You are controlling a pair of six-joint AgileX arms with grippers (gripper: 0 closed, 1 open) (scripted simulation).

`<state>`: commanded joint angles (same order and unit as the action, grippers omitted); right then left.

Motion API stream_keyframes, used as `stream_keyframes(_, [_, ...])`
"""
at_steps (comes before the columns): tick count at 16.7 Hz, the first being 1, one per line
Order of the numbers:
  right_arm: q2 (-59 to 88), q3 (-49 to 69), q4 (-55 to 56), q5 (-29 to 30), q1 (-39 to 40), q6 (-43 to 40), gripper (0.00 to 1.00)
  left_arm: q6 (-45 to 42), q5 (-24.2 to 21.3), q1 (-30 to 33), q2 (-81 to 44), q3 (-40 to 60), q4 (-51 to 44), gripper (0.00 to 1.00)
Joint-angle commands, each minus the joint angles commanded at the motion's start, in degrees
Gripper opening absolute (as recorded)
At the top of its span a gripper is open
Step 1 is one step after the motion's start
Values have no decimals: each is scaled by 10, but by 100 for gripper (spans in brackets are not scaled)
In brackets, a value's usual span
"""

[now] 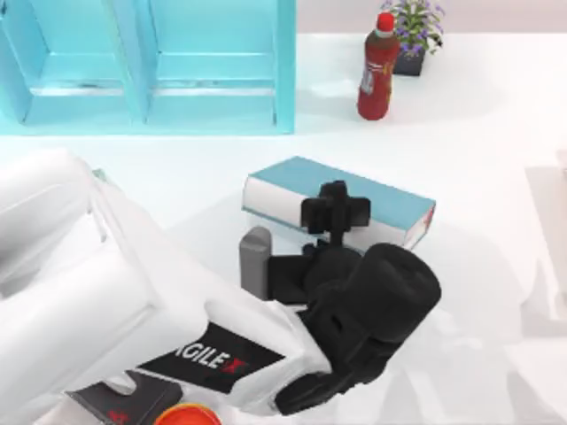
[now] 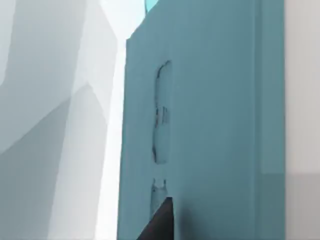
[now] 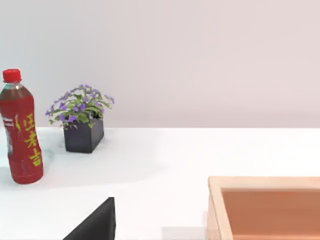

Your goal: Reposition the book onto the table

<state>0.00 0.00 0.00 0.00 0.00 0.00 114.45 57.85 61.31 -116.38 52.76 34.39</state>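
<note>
The book [image 1: 372, 197], thick with a light-blue cover and white page edges, lies flat and slightly askew over the middle of the white table [image 1: 483, 150]. My left gripper [image 1: 335, 212] reaches from the lower left and is shut on the book's near long edge, with one black finger on top of the cover. In the left wrist view the blue cover [image 2: 215, 125] stands close up, with a dark fingertip [image 2: 161, 222] against it. Whether the book rests on the table or hangs just above it is unclear. My right gripper [image 3: 95, 225] is parked off to the right.
The big turquoise shelf unit [image 1: 151, 62] stands at the back left. A red bottle [image 1: 378, 71] and a potted purple plant [image 1: 415, 31] stand at the back right. A wooden box [image 3: 265, 207] sits near the right arm. A black box [image 1: 111, 403] lies under my left arm.
</note>
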Motion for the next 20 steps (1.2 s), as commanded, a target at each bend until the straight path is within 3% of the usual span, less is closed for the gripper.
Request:
stream_keyframes(3, [0,0,0,0,0,0,100,0,0,0,0,0,0,98])
stream_keyframes(4, [0,0,0,0,0,0,100,0,0,0,0,0,0,100])
stream_keyframes(14, [0,0,0,0,0,0,100,7,4,3,3,0,-5,100])
stream_keyframes(20, [0,0,0,0,0,0,100,161,63,65,62,28,-86,100])
